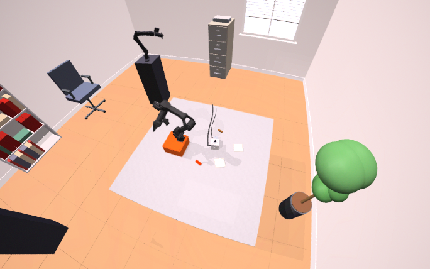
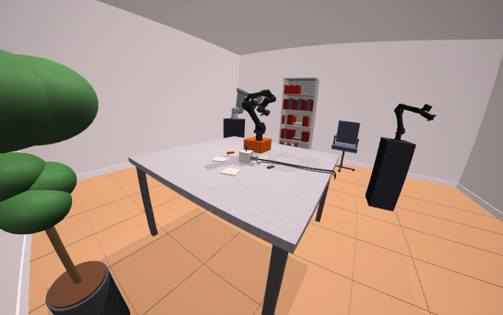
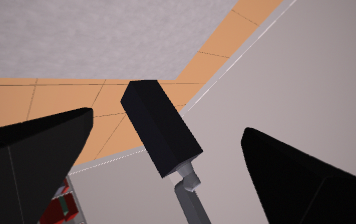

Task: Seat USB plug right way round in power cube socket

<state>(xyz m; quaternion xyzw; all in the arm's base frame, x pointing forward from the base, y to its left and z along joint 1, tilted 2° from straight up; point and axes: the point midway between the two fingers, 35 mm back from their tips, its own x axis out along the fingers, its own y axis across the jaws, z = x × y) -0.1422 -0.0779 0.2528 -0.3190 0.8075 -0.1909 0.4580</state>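
Observation:
The white power cube (image 1: 214, 147) (image 2: 244, 157) stands on the grey table (image 1: 190, 203) (image 2: 193, 174). The small black plug (image 1: 215, 140) (image 2: 245, 148) stands up from its top. Its depth and which way round it sits are too small to tell. My gripper (image 1: 160, 125) (image 3: 170, 126) is open with nothing between its fingers. It is raised well away from the cube, on the far side of my orange base block (image 1: 173, 144) (image 2: 256, 145). The wrist view does not show the cube or plug.
Two dark cables (image 1: 209, 129) (image 2: 293, 165) run from the cube to the table edge. A brown piece (image 1: 220, 130) (image 2: 270, 166), a red-orange piece (image 1: 198, 162) (image 2: 230, 152) and two pale squares, one (image 1: 238, 148) (image 2: 230, 171) and another (image 1: 219, 163) (image 2: 220, 159), lie around the cube.

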